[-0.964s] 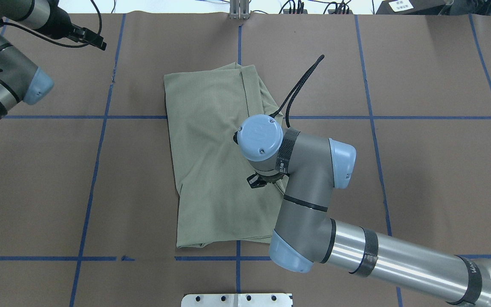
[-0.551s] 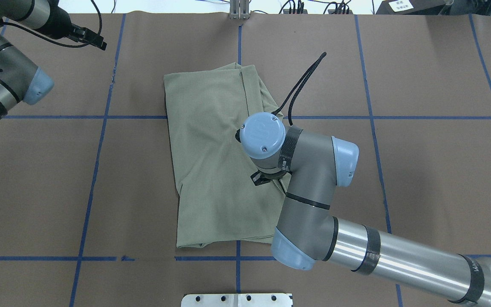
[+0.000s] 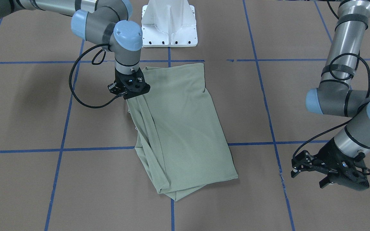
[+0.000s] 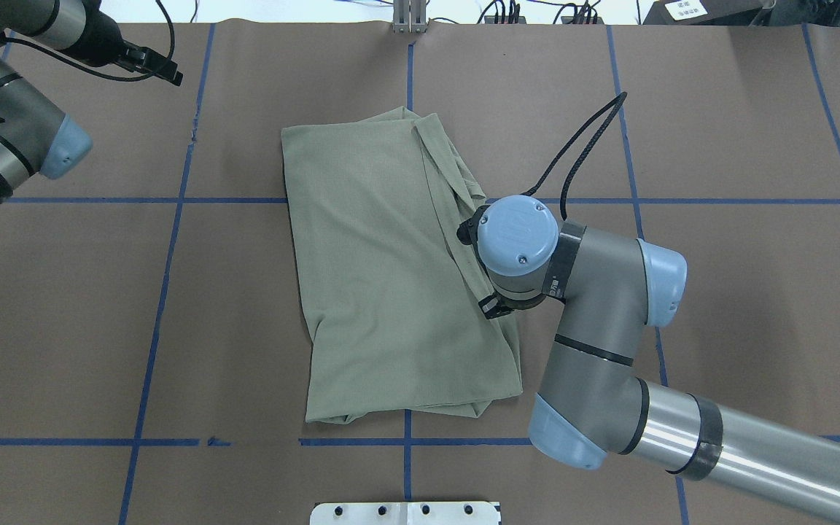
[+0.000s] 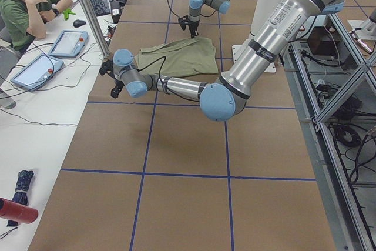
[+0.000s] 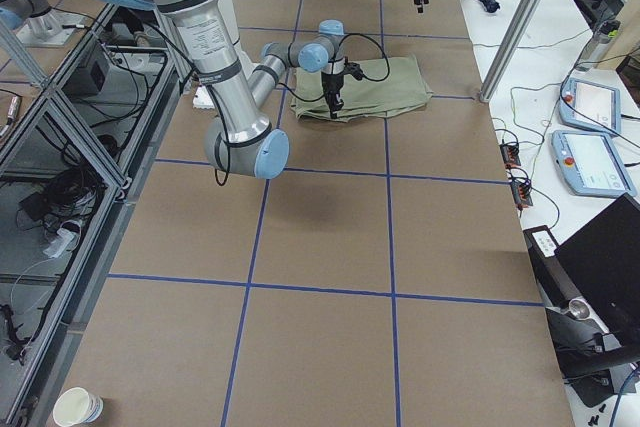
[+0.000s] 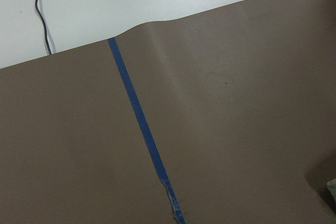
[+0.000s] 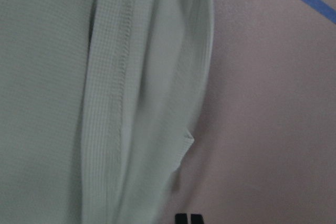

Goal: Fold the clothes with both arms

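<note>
The pale sage-green shirt [image 4: 376, 277] lies folded in a long rectangle at the middle of the brown table [image 4: 719, 292]. My right gripper [image 4: 489, 305] sits at the shirt's right edge, shut on nothing. In the front view the fabric lies flat below the right gripper [image 3: 129, 94]. The right wrist view shows a ribbed hem [image 8: 105, 129] and the brown table beside it. My left gripper [image 4: 161, 69] hangs open over bare table at the far left corner, well away from the shirt [image 3: 185, 128].
The white pedestal base [image 3: 169, 22] stands at the robot's side of the table. A black cable [image 3: 75, 86] loops beside the right wrist. Blue tape lines [image 4: 172, 240] cross the table. A person [image 5: 23, 4] sits at a side desk with tablets.
My right gripper has moved to the right with the shirt's upper layer, dragging its edge into a diagonal and widening the shirt's right side. The left arm has not moved.
</note>
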Action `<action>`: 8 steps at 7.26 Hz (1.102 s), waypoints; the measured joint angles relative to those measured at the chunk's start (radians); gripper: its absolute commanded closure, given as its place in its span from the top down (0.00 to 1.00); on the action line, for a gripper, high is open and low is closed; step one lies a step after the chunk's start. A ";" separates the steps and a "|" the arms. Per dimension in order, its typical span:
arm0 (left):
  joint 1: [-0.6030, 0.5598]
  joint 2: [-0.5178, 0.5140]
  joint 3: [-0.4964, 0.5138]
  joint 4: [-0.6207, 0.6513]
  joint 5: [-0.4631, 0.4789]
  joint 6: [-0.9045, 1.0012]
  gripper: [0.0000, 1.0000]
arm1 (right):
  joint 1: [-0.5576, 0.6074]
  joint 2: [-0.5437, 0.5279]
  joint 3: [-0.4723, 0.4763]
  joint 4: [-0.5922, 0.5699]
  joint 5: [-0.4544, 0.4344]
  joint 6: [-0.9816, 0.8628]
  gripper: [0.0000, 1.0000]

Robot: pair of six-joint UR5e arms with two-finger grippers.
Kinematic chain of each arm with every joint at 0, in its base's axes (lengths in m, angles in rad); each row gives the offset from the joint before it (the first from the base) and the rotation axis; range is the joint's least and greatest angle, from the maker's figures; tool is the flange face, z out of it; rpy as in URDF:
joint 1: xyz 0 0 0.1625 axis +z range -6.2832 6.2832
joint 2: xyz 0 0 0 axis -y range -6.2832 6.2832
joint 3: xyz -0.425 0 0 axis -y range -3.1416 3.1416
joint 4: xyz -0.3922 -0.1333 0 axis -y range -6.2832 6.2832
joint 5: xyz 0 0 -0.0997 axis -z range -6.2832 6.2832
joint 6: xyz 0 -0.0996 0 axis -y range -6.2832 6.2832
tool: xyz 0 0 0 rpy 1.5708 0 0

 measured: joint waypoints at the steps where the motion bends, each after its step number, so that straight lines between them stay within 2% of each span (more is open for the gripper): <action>1: 0.000 0.001 -0.003 0.000 0.000 0.000 1.00 | 0.001 -0.010 0.006 0.001 -0.002 0.005 1.00; 3: 0.001 0.003 -0.005 0.001 0.000 0.000 1.00 | 0.025 0.002 0.004 0.009 0.002 0.012 1.00; 5: 0.001 0.006 -0.006 0.000 -0.001 0.000 1.00 | 0.031 0.063 -0.041 0.016 0.012 0.013 1.00; 6: 0.001 0.008 -0.006 0.000 -0.001 0.000 1.00 | 0.018 0.098 -0.082 0.026 0.015 0.011 0.91; 8: 0.001 0.010 -0.005 0.000 -0.002 0.000 1.00 | -0.016 0.123 -0.120 0.034 0.005 0.007 0.81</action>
